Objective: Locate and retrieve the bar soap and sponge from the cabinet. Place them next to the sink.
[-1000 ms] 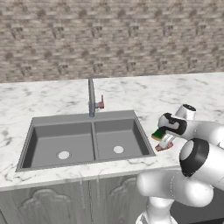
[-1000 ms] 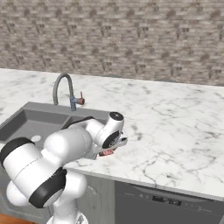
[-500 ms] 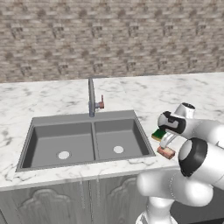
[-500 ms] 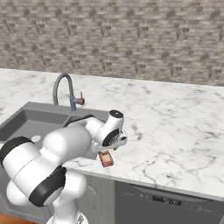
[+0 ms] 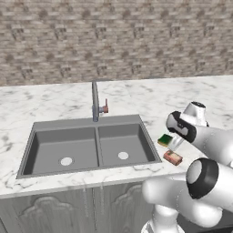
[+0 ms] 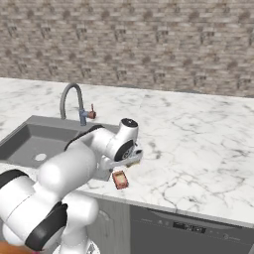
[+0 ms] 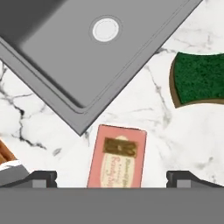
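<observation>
We see the bar soap [image 7: 117, 156] lying flat on the marble counter [image 5: 54, 98] just beside the sink's [image 5: 89, 146] right front corner. The sponge [image 7: 199, 78] lies near it, further back along the sink's right rim. Our gripper [image 7: 111, 178] hangs above the soap, fingers spread wide, holding nothing.

Arm folded forward, wrist bent down; gripper [image 7: 111, 177] pointing at counter, jaws spread wide, fingertips [image 7: 43, 177] apart, nothing between.
</observation>
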